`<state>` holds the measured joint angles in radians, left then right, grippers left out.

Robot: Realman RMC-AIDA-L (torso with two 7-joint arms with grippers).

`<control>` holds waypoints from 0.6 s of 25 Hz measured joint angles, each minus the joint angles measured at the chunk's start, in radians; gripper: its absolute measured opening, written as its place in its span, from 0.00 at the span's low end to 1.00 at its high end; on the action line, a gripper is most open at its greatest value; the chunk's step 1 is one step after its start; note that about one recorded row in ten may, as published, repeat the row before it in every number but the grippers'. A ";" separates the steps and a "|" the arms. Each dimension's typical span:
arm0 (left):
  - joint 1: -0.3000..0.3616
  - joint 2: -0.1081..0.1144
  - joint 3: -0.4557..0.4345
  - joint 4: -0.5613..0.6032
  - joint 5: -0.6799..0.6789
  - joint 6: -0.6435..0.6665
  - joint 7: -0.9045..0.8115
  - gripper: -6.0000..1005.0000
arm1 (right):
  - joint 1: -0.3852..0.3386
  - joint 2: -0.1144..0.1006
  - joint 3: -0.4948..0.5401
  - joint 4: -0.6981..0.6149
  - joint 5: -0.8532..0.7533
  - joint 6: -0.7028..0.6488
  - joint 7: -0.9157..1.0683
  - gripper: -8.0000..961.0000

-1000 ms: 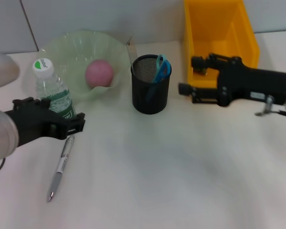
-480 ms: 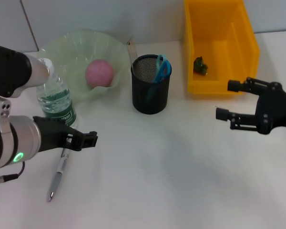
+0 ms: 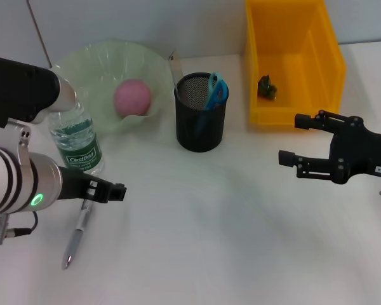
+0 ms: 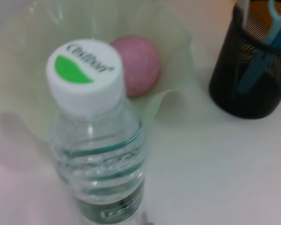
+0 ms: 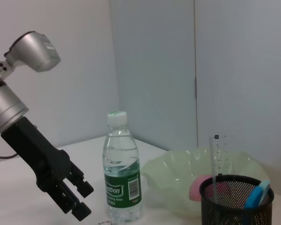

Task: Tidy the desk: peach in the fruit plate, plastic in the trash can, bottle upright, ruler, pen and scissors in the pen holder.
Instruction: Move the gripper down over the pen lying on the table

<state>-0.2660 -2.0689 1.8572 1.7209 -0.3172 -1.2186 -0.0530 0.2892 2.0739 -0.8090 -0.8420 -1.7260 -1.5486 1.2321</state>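
Above pen (image 3: 80,223), left hand (image 3: 108,191) fingers apart, empty; right hand (image 3: 300,140) beside bin (image 3: 291,57), spread, empty.

The bottle (image 4: 97,140) cap and label read "Cestbon".

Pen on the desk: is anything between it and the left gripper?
Nothing visible. The left gripper hangs open right above the upper end of the pen, which lies bare on the desk. The bottle stands just behind, beside the approach rather than in it.
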 joint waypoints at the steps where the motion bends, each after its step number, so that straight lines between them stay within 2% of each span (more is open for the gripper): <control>1: -0.004 0.000 -0.002 -0.006 0.000 -0.002 -0.003 0.79 | 0.001 0.000 -0.002 0.000 0.000 0.002 -0.002 0.87; 7: -0.072 -0.002 -0.030 -0.108 -0.007 -0.030 -0.039 0.79 | 0.005 0.000 -0.008 0.001 -0.007 0.004 -0.002 0.87; 15: -0.112 -0.003 -0.040 -0.157 -0.013 -0.031 -0.056 0.79 | 0.017 0.000 -0.006 0.009 -0.020 0.019 -0.003 0.87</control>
<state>-0.3776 -2.0723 1.8170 1.5641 -0.3306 -1.2496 -0.1094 0.3064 2.0739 -0.8147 -0.8330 -1.7464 -1.5298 1.2294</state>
